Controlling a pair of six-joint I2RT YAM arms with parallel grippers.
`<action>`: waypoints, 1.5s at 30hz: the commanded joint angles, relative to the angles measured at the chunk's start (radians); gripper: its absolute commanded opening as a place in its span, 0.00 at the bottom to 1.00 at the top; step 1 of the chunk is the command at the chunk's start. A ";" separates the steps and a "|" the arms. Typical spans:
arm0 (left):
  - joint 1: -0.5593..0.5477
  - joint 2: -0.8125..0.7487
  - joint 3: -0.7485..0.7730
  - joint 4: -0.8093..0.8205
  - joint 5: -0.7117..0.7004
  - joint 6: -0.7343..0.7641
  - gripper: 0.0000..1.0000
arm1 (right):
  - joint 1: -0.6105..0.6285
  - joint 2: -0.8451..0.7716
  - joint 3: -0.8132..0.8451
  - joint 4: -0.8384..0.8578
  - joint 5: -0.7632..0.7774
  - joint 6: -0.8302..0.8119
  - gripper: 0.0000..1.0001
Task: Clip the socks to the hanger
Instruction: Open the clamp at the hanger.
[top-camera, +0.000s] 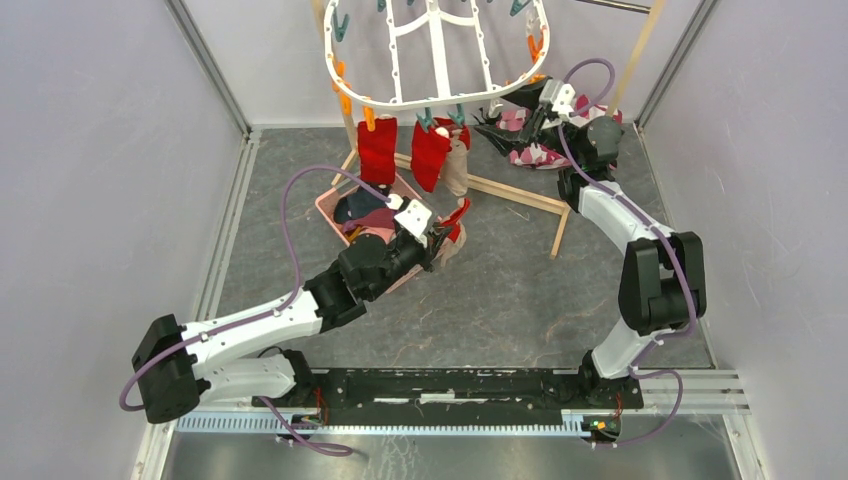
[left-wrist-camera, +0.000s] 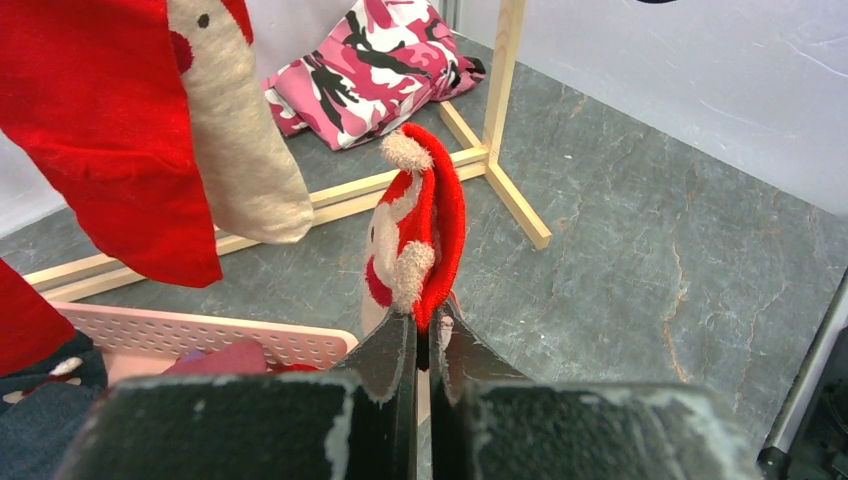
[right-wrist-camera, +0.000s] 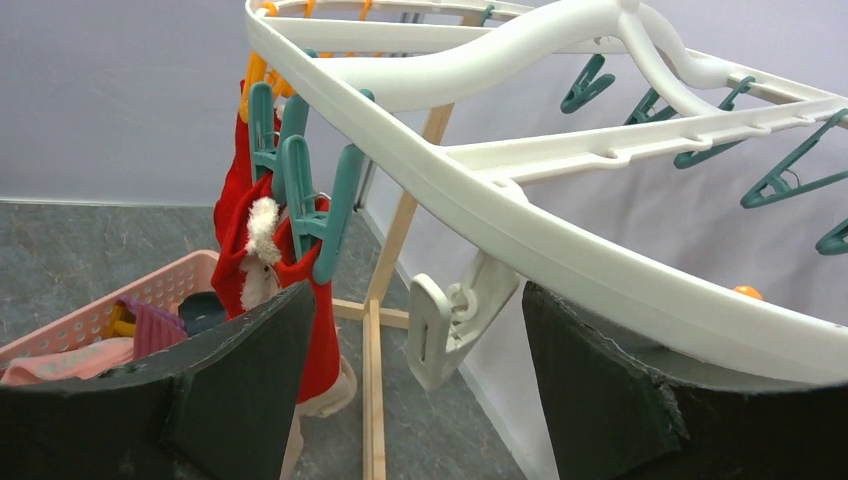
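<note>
The white oval hanger (top-camera: 395, 100) hangs at the back with orange and teal pegs. Two red socks (top-camera: 378, 150) and a beige sock (top-camera: 457, 170) hang clipped on its near rim. My left gripper (top-camera: 443, 237) is shut on a red and white sock (left-wrist-camera: 425, 225) and holds it up beside the pink basket, below the hung socks. My right gripper (top-camera: 530, 110) is open at the hanger's right rim (right-wrist-camera: 480, 200); the rim passes just above its wide-apart jaws. A red sock with a white bobble (right-wrist-camera: 255, 250) hangs from teal pegs (right-wrist-camera: 300, 190).
The pink basket (top-camera: 335, 200) holds more socks, dark, purple and pink. A pink, black and white patterned cloth (top-camera: 535, 150) lies at the back right. The wooden pole rack's base bars (top-camera: 510, 195) lie on the grey floor. Walls close in both sides.
</note>
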 joint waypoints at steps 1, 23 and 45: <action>-0.004 0.001 0.039 0.022 0.008 -0.022 0.02 | -0.002 0.012 0.043 0.106 -0.024 0.058 0.83; -0.005 0.005 0.044 0.020 0.010 -0.032 0.02 | -0.007 0.003 -0.006 0.306 -0.010 0.240 0.80; -0.011 0.006 0.051 0.019 0.013 -0.038 0.02 | -0.022 -0.013 -0.035 0.389 -0.009 0.351 0.78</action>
